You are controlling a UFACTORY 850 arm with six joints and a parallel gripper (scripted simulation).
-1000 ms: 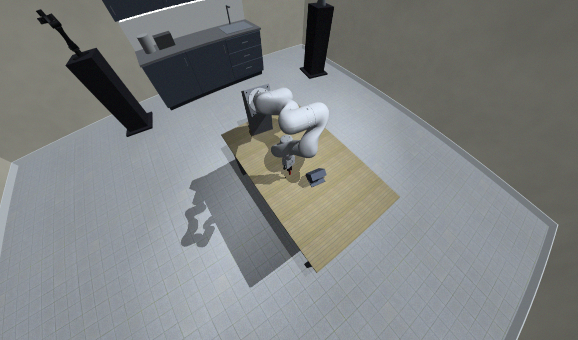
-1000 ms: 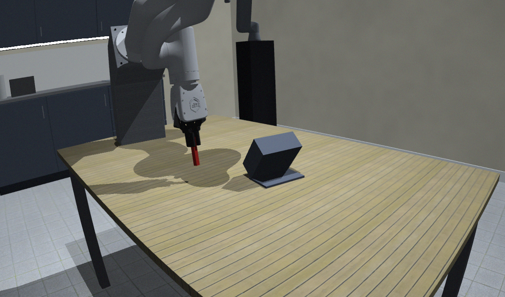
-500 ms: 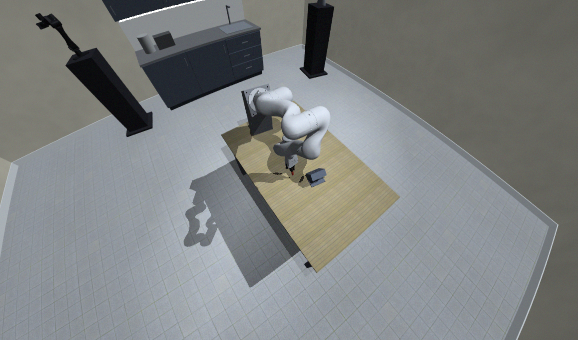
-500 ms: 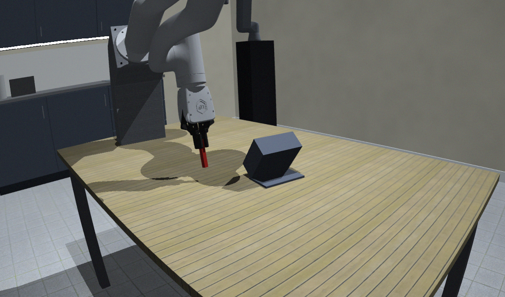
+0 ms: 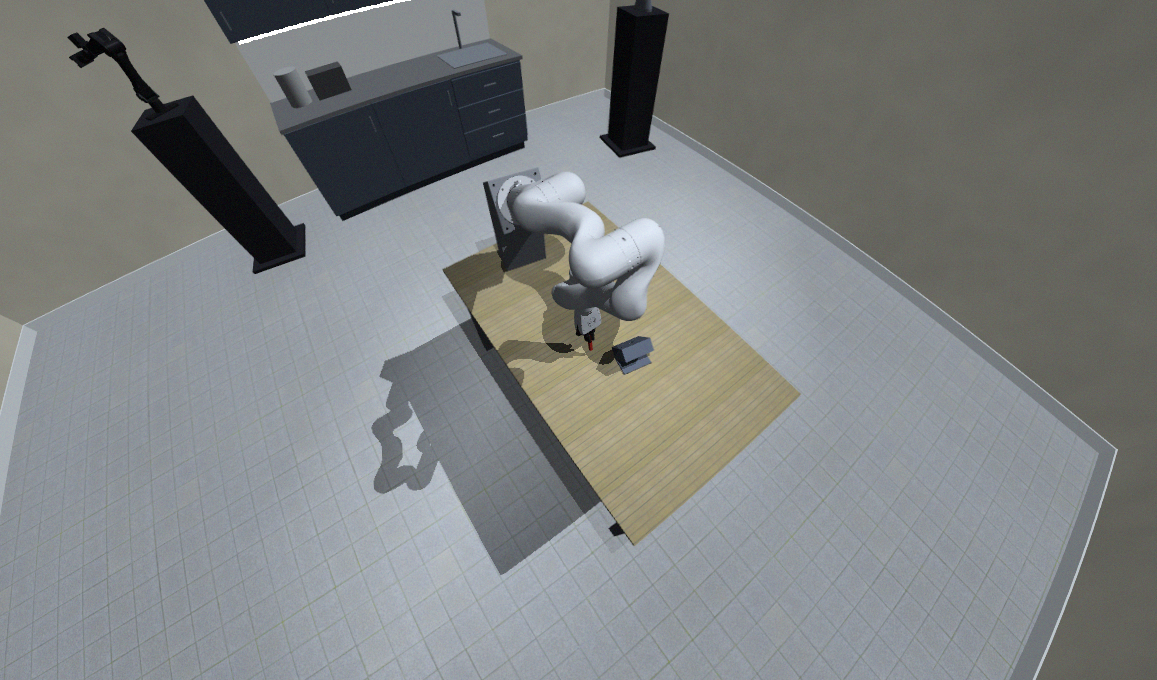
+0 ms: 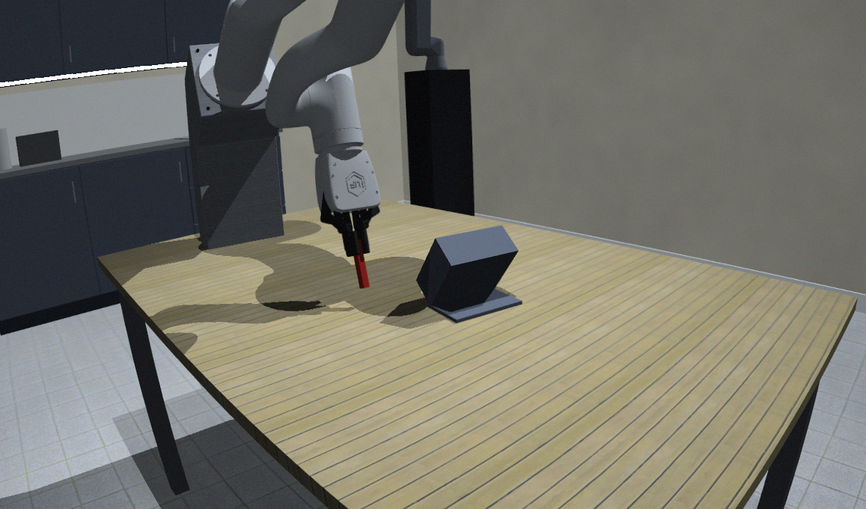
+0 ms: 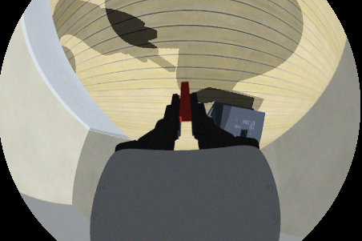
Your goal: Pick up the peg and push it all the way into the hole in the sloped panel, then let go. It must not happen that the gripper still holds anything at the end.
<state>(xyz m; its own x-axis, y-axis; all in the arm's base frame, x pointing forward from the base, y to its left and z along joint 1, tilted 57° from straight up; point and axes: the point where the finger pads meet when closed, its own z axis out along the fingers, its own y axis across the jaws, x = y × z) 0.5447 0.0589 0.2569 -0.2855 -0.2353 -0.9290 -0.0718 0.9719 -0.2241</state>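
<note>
My gripper (image 6: 357, 239) is shut on the red peg (image 6: 361, 270), which hangs nearly upright from the fingers, above the wooden table. The peg also shows between the black fingers in the wrist view (image 7: 184, 102) and in the overhead view (image 5: 591, 341). The dark grey sloped panel block (image 6: 466, 265) stands on its flat base on the table, a short way to the right of the peg. It shows in the overhead view (image 5: 633, 352) and at the right of the fingers in the wrist view (image 7: 238, 122). Its hole is not clear from these views.
The arm's grey mounting block (image 6: 236, 158) stands at the table's back left corner. A black pillar (image 6: 439, 138) stands behind the table. Dark cabinets (image 5: 413, 126) line the far wall.
</note>
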